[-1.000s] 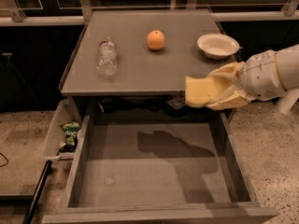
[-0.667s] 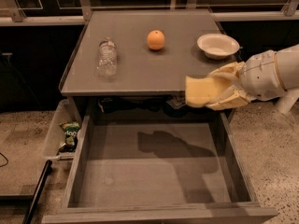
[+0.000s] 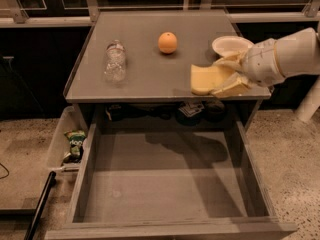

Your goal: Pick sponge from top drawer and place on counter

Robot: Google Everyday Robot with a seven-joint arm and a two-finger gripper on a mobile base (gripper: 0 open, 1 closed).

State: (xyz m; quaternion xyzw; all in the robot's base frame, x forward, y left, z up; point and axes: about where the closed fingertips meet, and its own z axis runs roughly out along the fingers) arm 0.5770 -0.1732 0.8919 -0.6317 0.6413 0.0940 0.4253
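Note:
The pale yellow sponge (image 3: 206,78) is held in my gripper (image 3: 225,77), which comes in from the right. The gripper is shut on the sponge's right end and holds it just over the front right part of the grey counter (image 3: 145,79). I cannot tell whether the sponge touches the surface. The top drawer (image 3: 165,184) is pulled out below the counter, and its flat grey bottom is bare.
On the counter are an orange (image 3: 168,42), a clear plastic bottle (image 3: 114,61) lying on its side, and a white bowl (image 3: 231,46) behind the gripper. A clear bin with a green packet (image 3: 76,144) sits left of the drawer.
My gripper with the sponge has moved back, from over the drawer's rear right corner to just over the counter's front right part.

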